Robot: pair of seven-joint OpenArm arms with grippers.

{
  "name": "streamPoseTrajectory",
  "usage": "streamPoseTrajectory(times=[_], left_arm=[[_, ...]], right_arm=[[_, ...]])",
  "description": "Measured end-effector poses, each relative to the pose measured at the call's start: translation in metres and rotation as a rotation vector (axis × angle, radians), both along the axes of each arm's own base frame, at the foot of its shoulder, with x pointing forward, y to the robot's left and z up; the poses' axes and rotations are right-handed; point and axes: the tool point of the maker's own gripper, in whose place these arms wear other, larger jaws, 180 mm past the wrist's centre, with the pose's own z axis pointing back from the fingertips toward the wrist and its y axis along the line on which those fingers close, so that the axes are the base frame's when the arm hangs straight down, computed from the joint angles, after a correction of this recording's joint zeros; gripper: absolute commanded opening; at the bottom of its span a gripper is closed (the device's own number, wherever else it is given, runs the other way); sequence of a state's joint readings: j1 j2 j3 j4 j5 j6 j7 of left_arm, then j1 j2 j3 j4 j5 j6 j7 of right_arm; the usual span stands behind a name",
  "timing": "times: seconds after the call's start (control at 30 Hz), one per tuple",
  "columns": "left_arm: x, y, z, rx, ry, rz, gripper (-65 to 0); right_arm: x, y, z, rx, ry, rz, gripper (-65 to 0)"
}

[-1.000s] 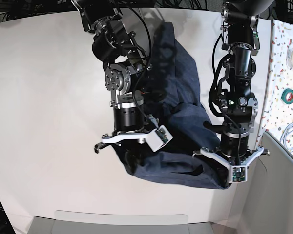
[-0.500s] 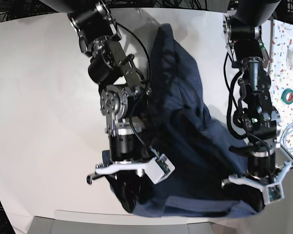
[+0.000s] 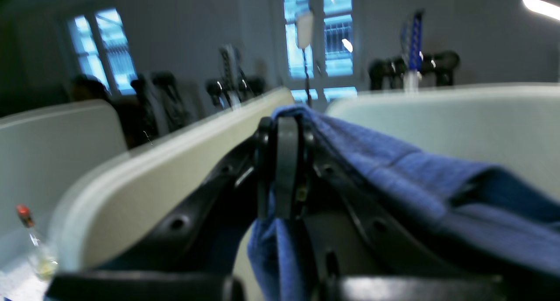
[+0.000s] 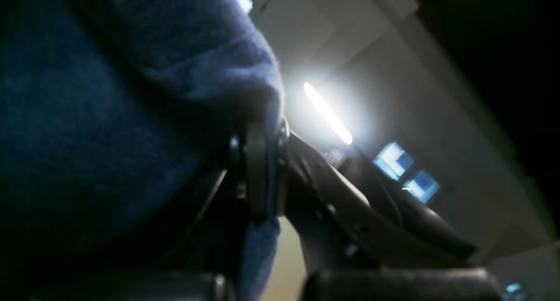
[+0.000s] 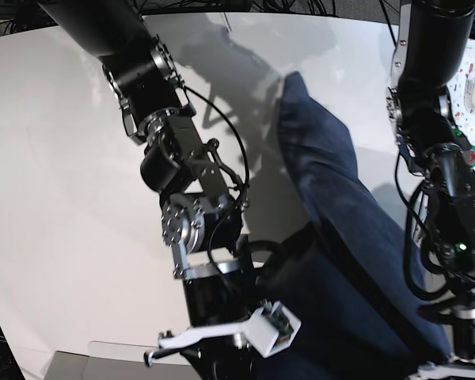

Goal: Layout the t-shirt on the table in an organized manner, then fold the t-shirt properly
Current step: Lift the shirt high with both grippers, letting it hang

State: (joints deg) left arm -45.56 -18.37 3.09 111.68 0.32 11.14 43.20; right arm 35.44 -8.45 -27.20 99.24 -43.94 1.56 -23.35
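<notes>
Over table [image 5: 55,158], 1 t-shirt [image 5: 332,206], seemingly 2 grippers clamped

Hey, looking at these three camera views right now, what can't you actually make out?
- Base view: the grasp points of both grippers lie below the bottom edge; the t-shirt is cut off there too.
- The shirt's lettering shows in no view.
- Right wrist view: the cloth fills the dark left half, so the table is hidden.
- Left wrist view: background blurred; the small bottle is unreadable.

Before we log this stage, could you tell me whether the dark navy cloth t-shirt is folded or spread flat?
Neither: the dark navy cloth t-shirt hangs bunched, pinched by the left gripper and right gripper.
</notes>
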Motion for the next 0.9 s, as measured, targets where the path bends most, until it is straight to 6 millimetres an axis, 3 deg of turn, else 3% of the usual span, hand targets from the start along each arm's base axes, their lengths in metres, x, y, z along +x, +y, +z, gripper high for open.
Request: streamPoseTrajectory(times=[0.13,0.23,0.3,0.37,0.47,0.57,0.63,0.73,0.9], left_arm=[[-0.011,0.005,0.036,0.013,-0.081,0.016,-65.0],[-0.013,-0.006,0.058,0.035,-0.125,-0.014,-65.0],[-0.010,-0.008,0.060,0.055,-0.120,-0.020,-65.0],[-0.003,-0.004,0.051,0.056,-0.085,-0.010,-65.0],[0.010,0.002,0.017,0.052,-0.002,-0.001,-65.0],[0.016,0.000,-0.009,0.067,0.030,-0.010,-65.0],[0.014,0.004,-0.018,0.072,0.026,0.002,-65.0],[0.009,0.026,-0.023,0.036,0.025,0.053,-65.0],[-0.008,0.061,-0.012,-0.010,-0.026,0.137,-65.0]], right_arm=[[0.007,-0.010,0.012,0.155,0.030,0.099,-65.0],[0.015,-0.025,0.005,0.293,0.095,0.160,-65.0],[0.017,-0.027,-0.008,0.363,0.140,0.199,-65.0],[0.014,-0.024,-0.037,0.399,0.212,0.227,-65.0],[0.007,-0.015,-0.095,0.426,0.358,0.246,-65.0],[-0.008,-0.006,-0.124,0.432,0.404,0.262,-65.0],[-0.022,0.007,-0.133,0.424,0.402,0.294,-65.0],[-0.046,0.050,-0.141,0.381,0.433,0.399,-65.0],[-0.083,0.109,-0.126,0.351,0.396,0.540,-65.0]])
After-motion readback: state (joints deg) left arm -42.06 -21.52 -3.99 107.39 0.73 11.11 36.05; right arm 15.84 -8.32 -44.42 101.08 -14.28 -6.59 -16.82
